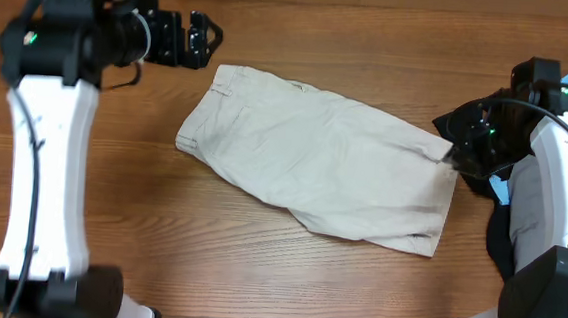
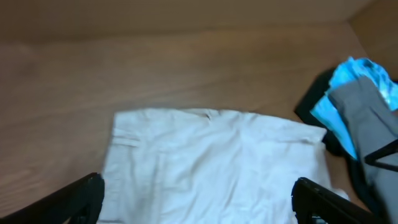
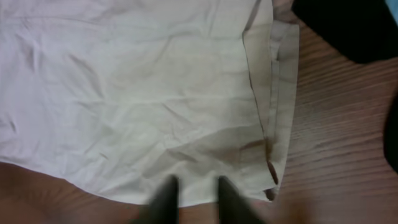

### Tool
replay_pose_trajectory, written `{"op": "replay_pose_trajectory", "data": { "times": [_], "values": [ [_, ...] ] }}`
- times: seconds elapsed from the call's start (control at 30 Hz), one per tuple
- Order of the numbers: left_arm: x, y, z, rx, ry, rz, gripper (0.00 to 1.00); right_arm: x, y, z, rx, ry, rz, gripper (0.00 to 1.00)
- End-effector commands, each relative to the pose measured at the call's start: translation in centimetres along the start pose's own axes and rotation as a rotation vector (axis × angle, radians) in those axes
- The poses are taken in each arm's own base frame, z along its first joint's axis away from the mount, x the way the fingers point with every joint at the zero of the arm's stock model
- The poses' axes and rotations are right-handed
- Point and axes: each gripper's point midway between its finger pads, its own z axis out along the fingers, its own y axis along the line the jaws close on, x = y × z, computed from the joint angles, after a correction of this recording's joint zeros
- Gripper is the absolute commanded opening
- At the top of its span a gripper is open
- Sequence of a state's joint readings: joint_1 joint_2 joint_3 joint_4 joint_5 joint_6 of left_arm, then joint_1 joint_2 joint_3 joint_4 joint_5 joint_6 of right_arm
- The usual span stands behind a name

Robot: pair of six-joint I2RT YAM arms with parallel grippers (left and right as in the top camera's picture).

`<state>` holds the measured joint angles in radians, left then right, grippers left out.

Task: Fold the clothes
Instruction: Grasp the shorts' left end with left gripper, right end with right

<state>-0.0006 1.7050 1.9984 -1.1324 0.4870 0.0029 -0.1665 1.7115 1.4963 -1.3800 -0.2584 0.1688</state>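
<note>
Beige shorts lie flat in the middle of the table, waistband toward the left arm, leg hems toward the right arm. They look already doubled over lengthwise, so the next fold is probably hem to waistband.

Right gripper sits at the hem-side corner, well above the cloth. In the right wrist view its fingers stand close together over the shorts' near edge, beside the stitched hem. Likely placed there to pinch a corner for the fold. That view is blurred at the fingers, but the jaws are above the cloth, not around it.

Left gripper hovers past the waistband corner, off the cloth, jaws wide apart and holding nothing. It is probably lined up to take the matching corner or to pin the waistband.

Pile of other clothes, blue, grey and black, sits at the right edge of the table, partly under the right arm and just beside the shorts' hem. It waits its turn, and it could snag if the hem drags that way.
</note>
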Motion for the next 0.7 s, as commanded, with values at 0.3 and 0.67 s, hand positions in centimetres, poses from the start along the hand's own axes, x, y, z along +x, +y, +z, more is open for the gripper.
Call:
{"op": "replay_pose_trajectory", "data": {
  "times": [0.3,0.67],
  "values": [
    [9.0,0.5,13.1,0.147,0.455,-0.16,0.04,2.5,-2.5,7.0,0.012,0.061,0.112,0.04],
    [15.9,1.3,20.3,0.042,0.689,-0.179,0.04,3.4,-5.0,12.2,0.046,0.01,0.232,0.04]
  ]
}}
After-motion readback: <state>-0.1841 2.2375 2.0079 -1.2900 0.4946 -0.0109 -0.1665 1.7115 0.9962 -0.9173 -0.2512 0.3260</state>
